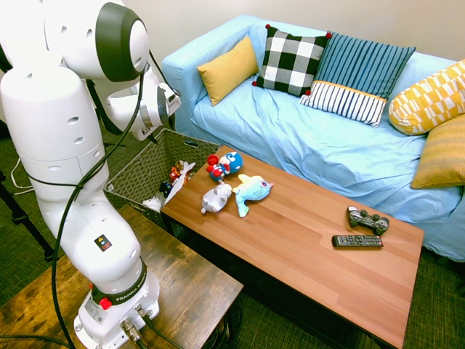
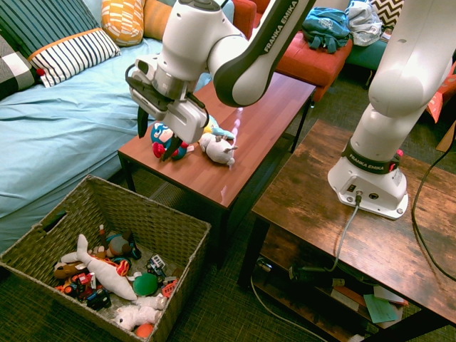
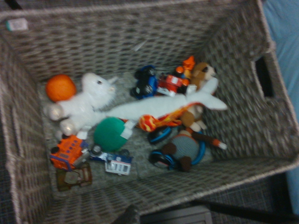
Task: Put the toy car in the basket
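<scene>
1. Hovering above the basket (image 2: 192,248), the hand (image 2: 158,135) stands wide open, holding nothing!
2. And the toy car (image 3: 69,153) is inside, right beside the green ball (image 3: 110,134), near the wall away from the sofa (image 2: 57,128)!

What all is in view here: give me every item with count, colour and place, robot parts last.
Woven rectangular basket: 1, grey-brown, floor beside the coffee table
Soft toys and small toys: many, mixed colours, inside the basket
Orange-and-blue toy vehicle: 1, in the basket
Round green toy: 1, in the basket
Plush figure: 1, red and blue, coffee table
Plush toy: 1, grey, coffee table
Plush fish: 1, blue and yellow, coffee table
Game controller: 1, dark, coffee table
Remote: 1, black, coffee table
Low wooden coffee table: 1, brown, before the sofa
Fabric-covered sofa: 1, light blue, with several patterned and yellow cushions
Robot arm: 1, white, with open gripper
</scene>
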`<control>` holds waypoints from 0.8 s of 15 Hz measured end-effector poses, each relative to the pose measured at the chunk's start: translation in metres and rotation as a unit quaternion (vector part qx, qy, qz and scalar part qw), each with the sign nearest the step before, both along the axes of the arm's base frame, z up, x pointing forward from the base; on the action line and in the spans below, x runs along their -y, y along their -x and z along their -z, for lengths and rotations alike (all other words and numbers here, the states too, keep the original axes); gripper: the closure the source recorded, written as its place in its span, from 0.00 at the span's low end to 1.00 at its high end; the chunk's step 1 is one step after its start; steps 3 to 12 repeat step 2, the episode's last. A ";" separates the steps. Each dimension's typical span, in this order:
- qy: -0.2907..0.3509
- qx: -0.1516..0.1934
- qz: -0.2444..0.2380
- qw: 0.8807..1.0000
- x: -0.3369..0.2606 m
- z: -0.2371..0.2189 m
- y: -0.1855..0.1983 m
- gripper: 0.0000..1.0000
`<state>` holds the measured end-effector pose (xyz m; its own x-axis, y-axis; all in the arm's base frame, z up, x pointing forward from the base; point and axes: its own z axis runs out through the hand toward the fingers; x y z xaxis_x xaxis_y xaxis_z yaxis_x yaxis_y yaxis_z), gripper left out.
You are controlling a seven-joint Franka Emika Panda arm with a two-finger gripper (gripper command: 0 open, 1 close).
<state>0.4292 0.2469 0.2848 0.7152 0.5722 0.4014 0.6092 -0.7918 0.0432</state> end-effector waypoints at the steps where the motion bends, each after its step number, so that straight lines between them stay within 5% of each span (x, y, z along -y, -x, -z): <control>1: -0.003 0.016 0.031 0.999 0.042 -0.001 -0.005 0.00; 2: -0.005 0.028 0.068 0.997 0.087 0.004 -0.007 0.00; 12: -0.005 0.028 0.068 0.997 0.087 0.004 -0.007 0.00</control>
